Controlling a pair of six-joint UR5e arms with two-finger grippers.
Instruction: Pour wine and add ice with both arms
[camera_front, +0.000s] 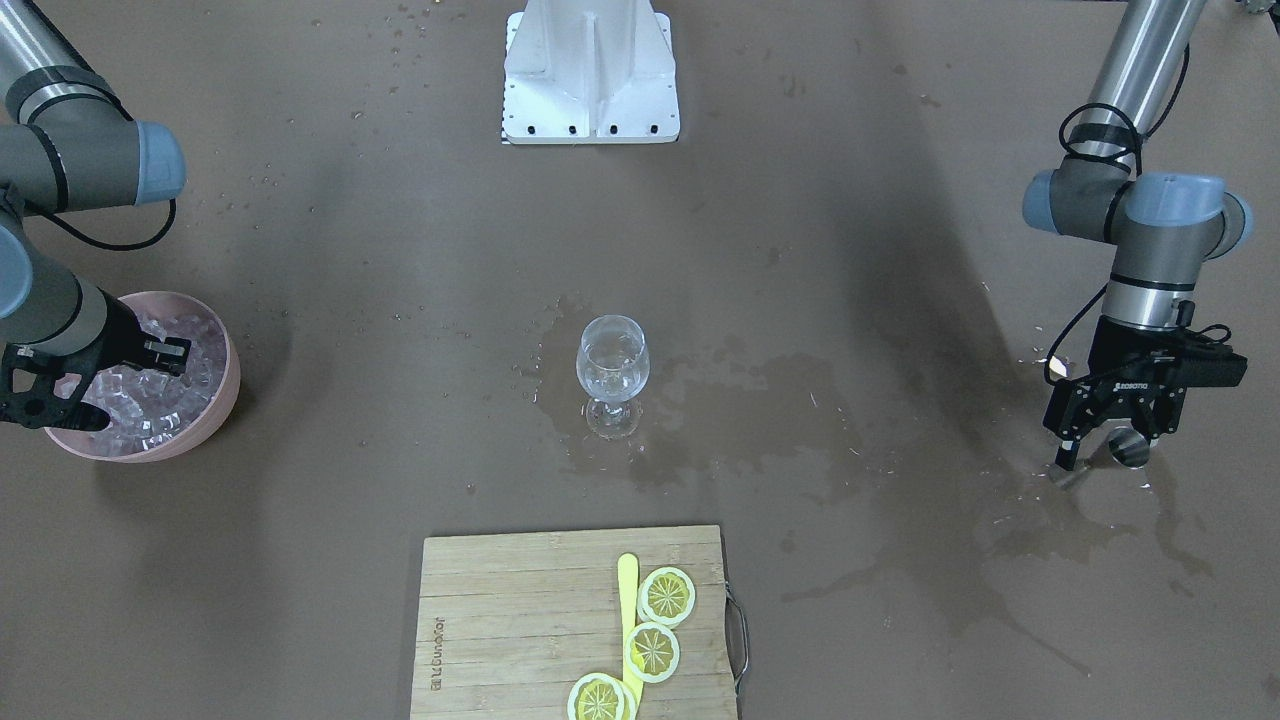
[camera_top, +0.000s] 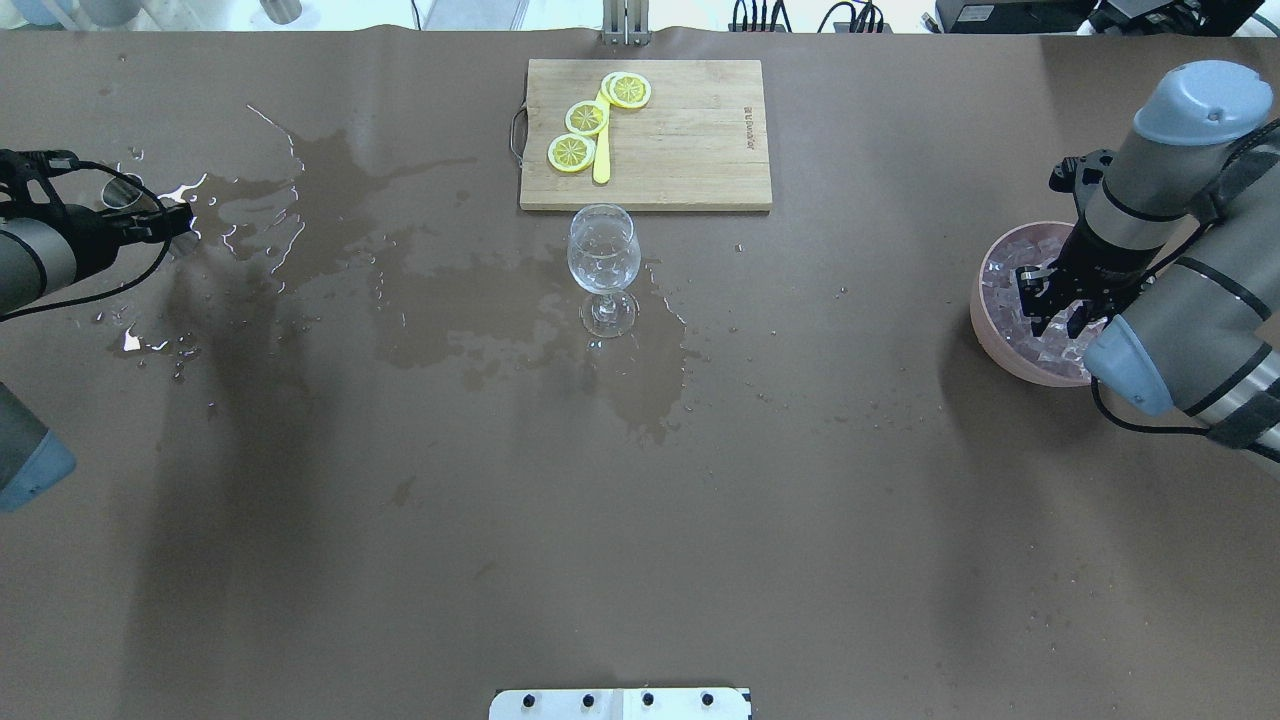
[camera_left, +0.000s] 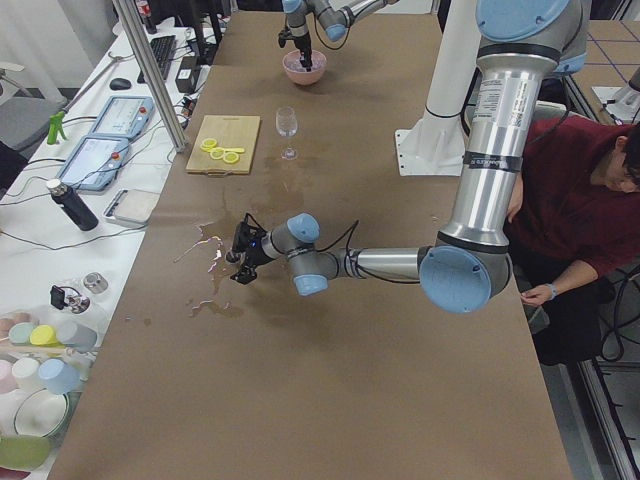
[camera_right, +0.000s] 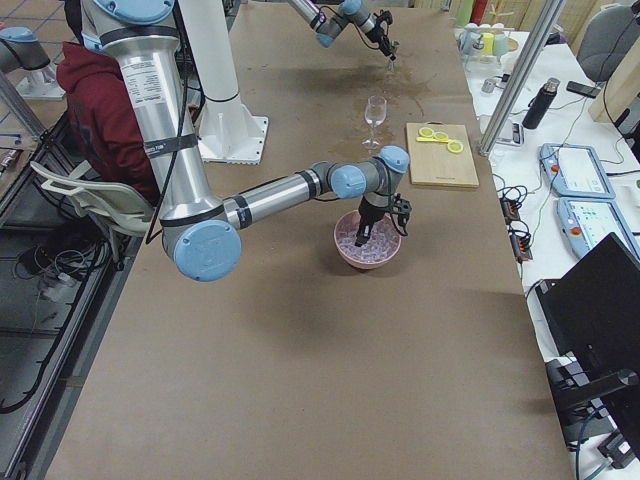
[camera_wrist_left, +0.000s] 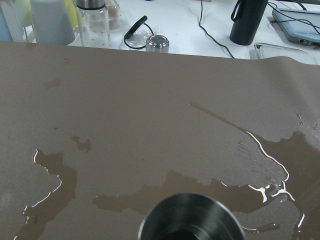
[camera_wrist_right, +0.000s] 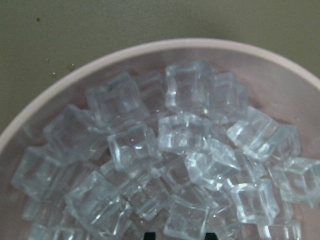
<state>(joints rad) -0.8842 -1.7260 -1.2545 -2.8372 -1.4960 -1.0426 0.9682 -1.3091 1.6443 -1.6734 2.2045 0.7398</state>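
A clear wine glass (camera_front: 612, 365) stands upright mid-table, also in the overhead view (camera_top: 603, 255), with a little colourless wine (camera_front: 611, 388) barely visible in it. A pink bowl (camera_front: 232, 385) holds many clear ice cubes (camera_wrist_right: 180, 135). My right gripper (camera_top: 1055, 312) reaches down into the bowl. Its fingertips (camera_wrist_right: 150, 235) flank one cube (camera_wrist_right: 186, 220) and are not yet closed on it. My left gripper (camera_front: 1112, 445) sits low at the table's far side, jaws spread around an upright steel cup (camera_wrist_left: 190, 217), which also shows in the overhead view (camera_top: 122, 190).
A bamboo cutting board (camera_front: 500, 620) carries three lemon slices (camera_front: 667, 595) and a yellow stick (camera_front: 627, 590). Wet puddles (camera_front: 760, 400) spread from the glass toward the steel cup. The white base bracket (camera_front: 590, 75) is at the robot's edge. A seated person (camera_left: 580, 190) is beside the table.
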